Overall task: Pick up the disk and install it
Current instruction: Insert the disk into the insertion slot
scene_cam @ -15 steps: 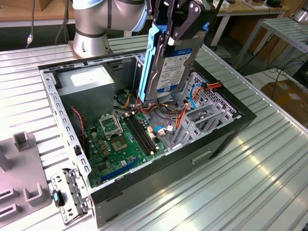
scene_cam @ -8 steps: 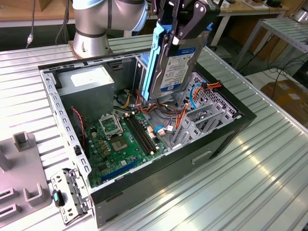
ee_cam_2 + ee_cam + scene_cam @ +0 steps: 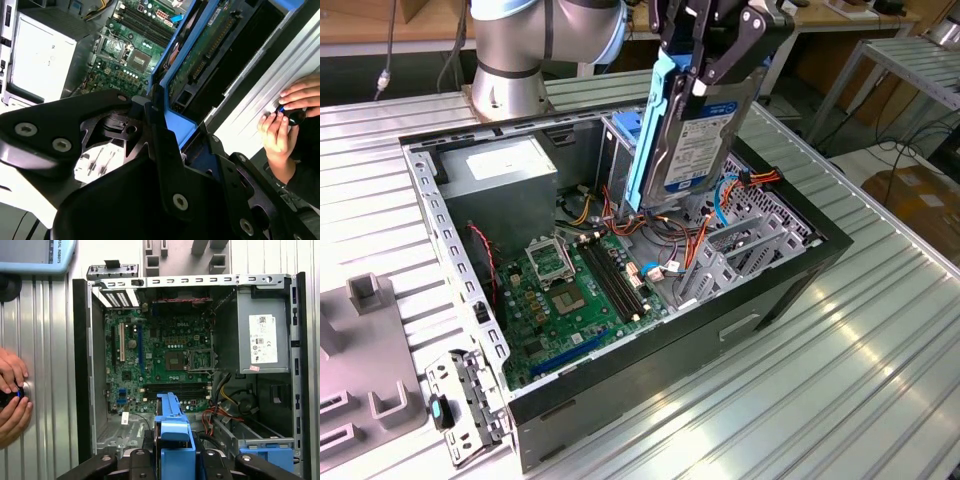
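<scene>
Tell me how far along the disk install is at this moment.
Pick-up looks done: the end effector is shut on the disk, holding it clear of the table. In hand: the disk hangs on edge, tilted, over the open computer case. Left: seating it; its lower end is above the internals and it is not yet in any bay.

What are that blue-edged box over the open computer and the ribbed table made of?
The disk: dull grey sheen, likely metal; its bright blue rails look like moulded plastic. The table: pale ribs with streaky reflections, probably brushed aluminium.
</scene>
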Motion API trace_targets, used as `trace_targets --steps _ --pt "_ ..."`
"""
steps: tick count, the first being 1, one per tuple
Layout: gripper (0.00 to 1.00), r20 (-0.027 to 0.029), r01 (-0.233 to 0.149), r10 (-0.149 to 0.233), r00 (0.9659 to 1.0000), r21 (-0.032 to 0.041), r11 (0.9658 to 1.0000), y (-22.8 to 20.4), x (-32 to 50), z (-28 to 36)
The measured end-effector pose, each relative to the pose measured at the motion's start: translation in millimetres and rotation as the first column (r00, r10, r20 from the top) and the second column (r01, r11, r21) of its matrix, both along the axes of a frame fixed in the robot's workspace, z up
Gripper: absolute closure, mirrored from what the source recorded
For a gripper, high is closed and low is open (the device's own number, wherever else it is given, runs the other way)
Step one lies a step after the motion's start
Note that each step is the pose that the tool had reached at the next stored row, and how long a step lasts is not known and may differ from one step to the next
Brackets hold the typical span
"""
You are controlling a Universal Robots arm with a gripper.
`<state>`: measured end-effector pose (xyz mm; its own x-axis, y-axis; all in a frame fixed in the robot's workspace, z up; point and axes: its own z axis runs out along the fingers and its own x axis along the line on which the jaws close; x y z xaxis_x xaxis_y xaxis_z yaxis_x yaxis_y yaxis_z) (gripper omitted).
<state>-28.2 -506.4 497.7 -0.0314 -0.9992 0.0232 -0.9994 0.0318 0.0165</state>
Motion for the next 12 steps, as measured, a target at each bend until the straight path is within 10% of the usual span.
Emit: trace_targets --steps 5,12 --pt "0.63 0.0001 0.0 0.0 1.0 -0.0044 1.0 -17.7 4.8 -1.0" --pt "0.63 0.0001 0.0 0.0 1.0 -0.0091 1.0 -25.7 13.2 -2.1"
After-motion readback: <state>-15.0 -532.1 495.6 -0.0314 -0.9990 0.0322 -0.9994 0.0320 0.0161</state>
